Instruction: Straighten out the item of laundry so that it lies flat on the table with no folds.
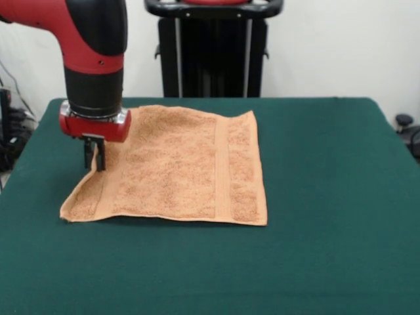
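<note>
The orange-tan towel [177, 167] lies spread on the dark green table [328, 197], left of centre. One woven band runs down its right side and another near its left edge. The red and black arm comes down at the left. My gripper [94, 156] stands at the towel's left edge, about halfway along it, with the fingers close together and a bit of the edge pinched between them. That edge is lifted slightly off the table at the gripper. The rest of the towel lies flat.
The robot's black pedestal [213, 52] stands behind the table's far edge. Cables and dark gear [10, 131] sit off the table's left side. A small black object [403, 121] sits off the right side.
</note>
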Robot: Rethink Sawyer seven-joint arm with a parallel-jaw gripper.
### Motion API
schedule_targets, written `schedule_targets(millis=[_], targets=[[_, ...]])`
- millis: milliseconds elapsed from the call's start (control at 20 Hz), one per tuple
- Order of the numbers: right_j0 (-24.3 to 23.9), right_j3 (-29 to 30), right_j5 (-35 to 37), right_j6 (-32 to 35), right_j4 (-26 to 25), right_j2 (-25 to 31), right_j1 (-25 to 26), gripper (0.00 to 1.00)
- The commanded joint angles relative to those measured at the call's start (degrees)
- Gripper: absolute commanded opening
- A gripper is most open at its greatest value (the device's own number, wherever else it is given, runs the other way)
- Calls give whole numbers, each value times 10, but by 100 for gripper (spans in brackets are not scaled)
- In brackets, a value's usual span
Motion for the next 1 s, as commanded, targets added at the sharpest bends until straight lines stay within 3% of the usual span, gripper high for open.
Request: schedule_targets(millis=[50, 1000], targets=[[13, -2, 38, -32, -24, 81, 14, 0], [19, -27, 55, -31, -27, 71, 16, 0]])
